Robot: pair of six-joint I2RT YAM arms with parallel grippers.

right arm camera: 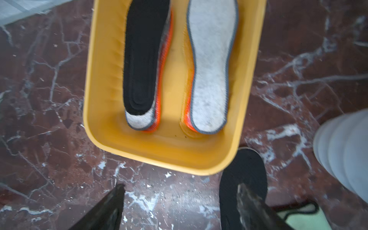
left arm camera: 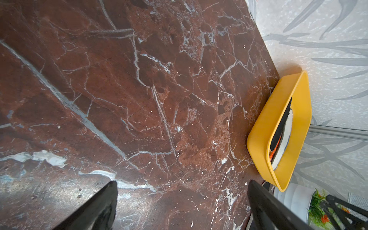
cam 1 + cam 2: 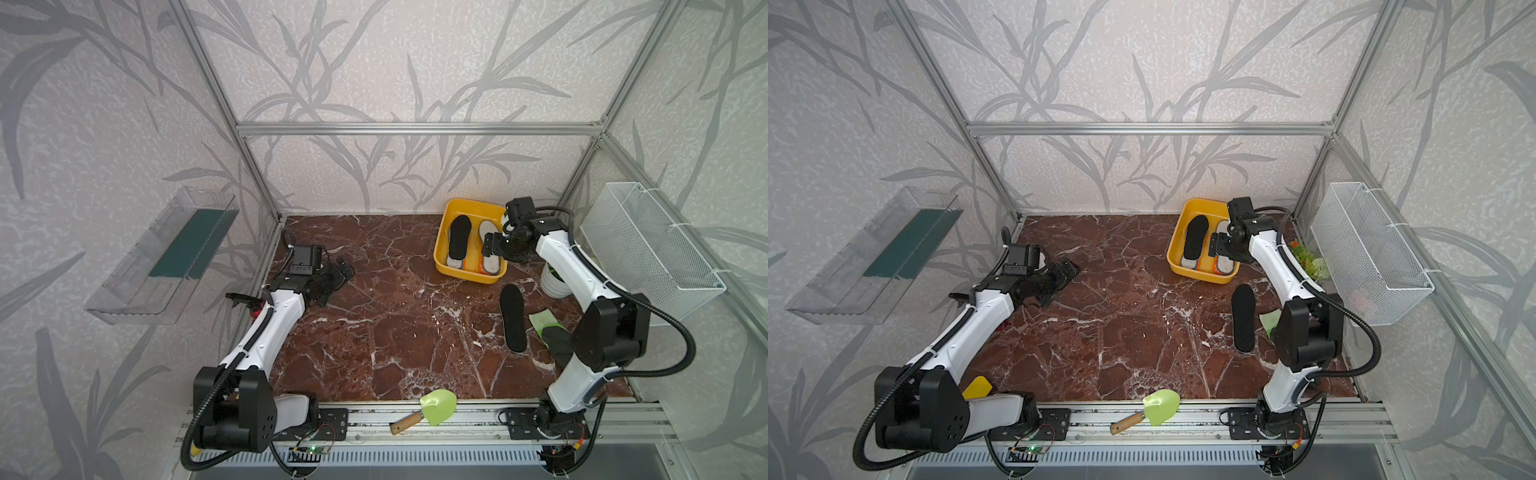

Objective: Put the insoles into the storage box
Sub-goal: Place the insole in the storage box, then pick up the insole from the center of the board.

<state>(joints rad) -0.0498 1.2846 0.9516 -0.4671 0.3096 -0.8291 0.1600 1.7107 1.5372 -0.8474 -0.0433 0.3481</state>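
Yellow plastic storage box (image 3: 467, 275), shallow with rounded corners, sits on the red-brown marbled surface (image 3: 395, 311) near its far right corner. Two stacks lie inside, side by side.

- Stack 1: black foot-shaped insole (image 1: 145, 55) on a lower grey felt insole (image 1: 139, 119), with an orange rim (image 1: 165, 59) showing underneath.
- Stack 2: light grey felt insole (image 1: 212, 69) on top, orange edge beneath.

Loose black insole (image 3: 513, 318) lies flat on the surface by the right edge, just outside the box's near end.

Right gripper (image 1: 181, 187) hangs just beside that near end; its fingers (image 1: 111, 207) are spread and hold nothing. Left gripper (image 2: 182, 182) is near the left edge, fingers released, empty.
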